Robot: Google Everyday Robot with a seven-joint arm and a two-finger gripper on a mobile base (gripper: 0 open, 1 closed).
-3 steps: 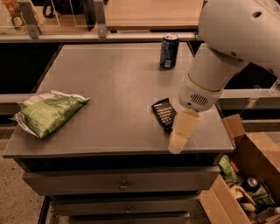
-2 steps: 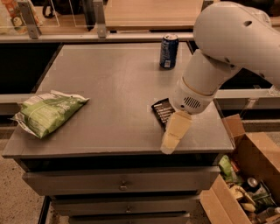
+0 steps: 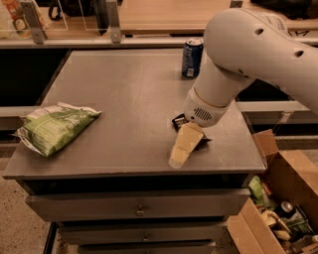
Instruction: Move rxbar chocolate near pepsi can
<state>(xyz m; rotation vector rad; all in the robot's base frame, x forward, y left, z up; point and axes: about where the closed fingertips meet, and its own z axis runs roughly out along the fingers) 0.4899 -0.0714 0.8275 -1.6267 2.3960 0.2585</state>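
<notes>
Near the front right corner of the worktop point(image 3: 124, 84), the claw point(image 3: 181, 148) hangs low over the rxbar chocolate point(image 3: 178, 120). It hides most of the bar, so only dark ends show on both sides of the claw. Whether the claw is open, closed or gripping the bar I cannot tell.

The bar lies flat and thin close to the front edge, so a glancing contact would likely push it along the surface rather than lift it. It could then slide off toward the open cardboard box point(image 3: 293, 173) of clutter below on the right. A slick wrapper might also slip out on the way. The pepsi can point(image 3: 192, 58) stands upright well apart at the back edge, and the bulky arm could tip it in passing.

The grey worktop is smooth and matte, with drawers point(image 3: 139, 211) beneath. A green chip bag point(image 3: 54, 126) lies at the far left. Behind are a rail and a wooden surface point(image 3: 169, 15).
</notes>
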